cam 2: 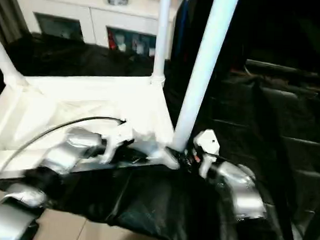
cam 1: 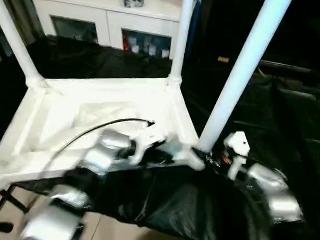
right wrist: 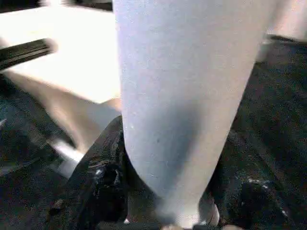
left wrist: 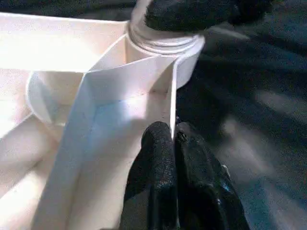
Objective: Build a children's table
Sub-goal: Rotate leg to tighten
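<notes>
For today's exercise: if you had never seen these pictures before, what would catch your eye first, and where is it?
First, the white tabletop lying upside down on black sheeting, ribbed underside up, with three tube legs rising from its corners. The nearest leg slants up from the near right corner, its base between the fingers of the right tool. The left tool, shut, pinches a thin rib of the tabletop beside that corner's socket.

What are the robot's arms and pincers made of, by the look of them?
Both forearms are shiny, rounded silver shells. The left gripper has two black, rough-textured fingers. The right gripper has black fingers too, behind a white block with red marks. A thin black cable arcs along the left arm.
</notes>
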Controlling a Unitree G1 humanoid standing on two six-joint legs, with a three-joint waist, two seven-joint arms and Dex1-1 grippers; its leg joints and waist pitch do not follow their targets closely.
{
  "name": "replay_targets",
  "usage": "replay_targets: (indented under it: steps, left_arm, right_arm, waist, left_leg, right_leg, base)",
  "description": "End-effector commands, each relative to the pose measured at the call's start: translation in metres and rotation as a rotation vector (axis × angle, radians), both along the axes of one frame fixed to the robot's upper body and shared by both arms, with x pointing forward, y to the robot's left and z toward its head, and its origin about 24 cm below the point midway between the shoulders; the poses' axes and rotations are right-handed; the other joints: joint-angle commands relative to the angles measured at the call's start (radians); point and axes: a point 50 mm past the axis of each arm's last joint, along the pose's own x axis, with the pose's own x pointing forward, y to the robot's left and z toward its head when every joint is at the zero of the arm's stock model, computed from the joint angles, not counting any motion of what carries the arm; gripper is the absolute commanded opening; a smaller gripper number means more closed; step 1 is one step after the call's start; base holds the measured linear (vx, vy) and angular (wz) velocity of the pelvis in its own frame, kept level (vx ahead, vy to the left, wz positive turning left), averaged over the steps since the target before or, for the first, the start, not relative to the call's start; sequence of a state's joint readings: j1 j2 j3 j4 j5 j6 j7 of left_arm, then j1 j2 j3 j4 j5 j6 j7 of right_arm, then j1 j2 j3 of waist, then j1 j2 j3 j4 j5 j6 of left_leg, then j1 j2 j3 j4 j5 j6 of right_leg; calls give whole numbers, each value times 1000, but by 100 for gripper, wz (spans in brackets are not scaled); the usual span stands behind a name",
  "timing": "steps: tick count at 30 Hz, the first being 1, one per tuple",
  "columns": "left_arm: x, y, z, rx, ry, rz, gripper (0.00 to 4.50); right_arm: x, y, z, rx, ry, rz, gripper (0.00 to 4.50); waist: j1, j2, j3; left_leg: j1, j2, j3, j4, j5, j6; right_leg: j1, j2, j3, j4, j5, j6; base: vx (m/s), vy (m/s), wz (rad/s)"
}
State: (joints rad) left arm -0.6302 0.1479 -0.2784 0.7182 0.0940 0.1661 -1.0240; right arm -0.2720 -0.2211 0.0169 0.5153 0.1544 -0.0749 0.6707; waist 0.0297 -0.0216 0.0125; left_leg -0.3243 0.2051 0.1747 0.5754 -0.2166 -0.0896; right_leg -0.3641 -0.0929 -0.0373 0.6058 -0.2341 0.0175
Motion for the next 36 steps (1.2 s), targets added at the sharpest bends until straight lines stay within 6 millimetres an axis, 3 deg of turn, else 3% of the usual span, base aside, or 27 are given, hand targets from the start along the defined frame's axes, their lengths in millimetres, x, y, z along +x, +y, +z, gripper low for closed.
replay_targets:
  steps: [1,2,4,5,6,7,9,11,13,15,17,19,21,22,23,25,26,29,30,31,32,33,36]
  left_arm:
    - [-10,-14,-19,19,72,29,0]
    - [-9,-26,-20,11,67,57,0]
    - [-9,-40,-19,7,56,79,0]
    - [-9,-49,-19,5,48,87,0]
    - [-10,-58,-17,1,39,79,0]
    - [-10,-58,-17,1,39,79,0]
    - [-9,-65,-14,-5,22,62,0]
    - [-9,-65,-13,-6,18,57,0]
    - [-9,-63,-12,-8,13,52,0]
    - [-8,-54,-13,-13,9,36,0]
    - [-9,-51,-13,-15,11,24,0]
    - [-10,-45,-14,-16,14,3,0]
    - [-12,-39,-15,-20,15,-21,0]
    - [-13,-32,-14,-29,25,-49,0]
    - [-14,-28,-14,-35,26,-66,0]
    - [-17,-15,-10,-58,41,-118,0]
    - [-17,-15,-10,-58,41,-118,0]
    - [-19,-2,-7,-50,45,-173,0]
    - [-19,-2,-7,-50,45,-173,0]
    - [-19,4,-6,-41,48,-197,0]
    - [-19,8,-5,-35,51,-209,0]
    - [-19,10,-4,-32,53,-216,0]
    - [-16,22,-1,-1,50,-230,0]
  right_arm:
    - [-14,7,-36,-83,183,-27,196]
    - [-12,16,-42,-68,205,-101,196]
    - [-9,30,-46,-45,226,-162,196]
    - [-7,43,-47,-24,235,-192,196]
    - [-4,58,-45,-7,230,-190,196]
    - [-4,58,-45,-7,230,-190,196]
    - [1,79,-34,13,187,-138,196]
    - [3,82,-31,24,171,-126,196]
    - [4,82,-27,39,150,-119,252]
    - [6,72,-21,80,116,-135,252]
    - [6,68,-19,90,100,-127,290]
    - [7,62,-15,97,77,-107,305]
    - [6,56,-12,87,56,-77,305]
    - [6,48,-7,70,33,-34,334]
    - [5,43,-5,63,23,-11,334]
    - [2,28,5,39,-5,107,334]
    - [2,28,5,39,-5,107,334]
    - [-6,15,12,4,6,278,334]
    - [-6,15,12,4,6,278,334]
    - [-9,11,13,-12,21,343,320]
    - [-11,8,14,-23,34,382,309]
    - [-12,7,14,-30,44,407,301]
    - [-17,-3,14,-77,108,519,278]
  waist:
    - [-4,-4,-7]
    - [-9,-2,-6]
    - [-12,-3,-7]
    - [-13,7,-7]
    - [-15,4,-8]
    - [-16,4,-9]
    - [-19,4,-11]
    - [-21,3,-10]
    - [-21,1,-10]
    - [-21,-1,-11]
    - [-22,-7,-14]
    - [-19,-6,-19]
    - [-18,-7,-16]
    - [-19,-11,-17]
    - [-17,-11,-19]
    - [-16,-11,-27]
    - [-15,-10,-28]
    - [-6,-11,-40]
    - [-6,-11,-40]
    - [-1,-11,-38]
    - [1,-12,-37]
    - [2,-8,-37]
    - [4,-12,-30]
  left_leg:
    - [-1,21,-8,-84,-386,9]
    - [-2,21,-12,-90,-410,1]
    - [-5,19,-18,-96,-416,-8]
    - [-3,18,-19,-97,-423,-13]
    - [-1,18,-20,-98,-432,-14]
    - [-2,18,-20,-98,-432,-14]
    - [-4,18,-18,-100,-436,-4]
    - [-4,18,-18,-100,-451,2]
    - [-6,18,-18,-101,-454,9]
    - [-8,19,-17,-101,-450,14]
    - [-10,20,-15,-100,-430,19]
    - [-23,23,-12,-99,-344,40]
    - [-23,23,-10,-98,-339,51]
    - [-23,24,-8,-96,-327,54]
    - [-25,24,-9,-95,-310,59]
    - [-33,26,-5,-87,-200,93]
    - [-31,25,-1,-82,-176,103]
    - [-34,18,5,-58,23,182]
    - [-34,18,5,-58,23,182]
    - [-33,18,9,-54,19,211]
    - [-33,18,9,-54,17,212]
    - [-30,22,8,-56,7,209]
    - [-26,26,8,-62,-63,184]
  right_leg:
    - [1,-42,28,-110,-458,-167]
    - [-1,-42,27,-117,-485,-139]
    - [0,-42,25,-120,-492,-121]
    - [-3,-41,25,-121,-492,-117]
    - [-4,-41,23,-124,-489,-112]
    - [-4,-41,24,-124,-477,-114]
    - [-2,-39,22,-125,-428,-121]
    - [-4,-38,23,-126,-429,-122]
    - [-5,-40,24,-127,-428,-124]
    - [-5,-41,25,-128,-431,-122]
    - [-5,-41,27,-126,-404,-128]
    - [7,-42,29,-114,-295,-155]
    - [5,-43,28,-116,-327,-159]
    - [6,-45,29,-117,-331,-161]
    - [10,-45,29,-114,-316,-165]
    - [22,-44,29,-98,-172,-194]
    - [19,-43,28,-95,-130,-207]
    - [30,-33,25,-59,210,-281]
    - [30,-33,25,-59,210,-281]
    - [28,-36,25,-55,252,-292]
    - [30,-36,25,-55,244,-293]
    - [26,-38,24,-55,220,-298]
    - [24,-38,23,-63,96,-297]
  base:
    - [-51,14,1]
    - [-54,17,-2]
    - [-27,8,-1]
    - [0,0,0]
    - [0,0,0]
    - [0,0,0]
    - [0,0,0]
    - [0,0,0]
    - [0,0,0]
    - [0,0,0]
    - [0,0,0]
    - [0,0,0]
    - [0,0,0]
    - [0,0,0]
    - [0,0,0]
    - [28,-14,0]
    - [66,-26,1]
    - [60,-11,0]
    - [53,4,0]
    - [0,0,0]
    - [0,0,0]
    - [0,0,0]
    - [0,0,0]
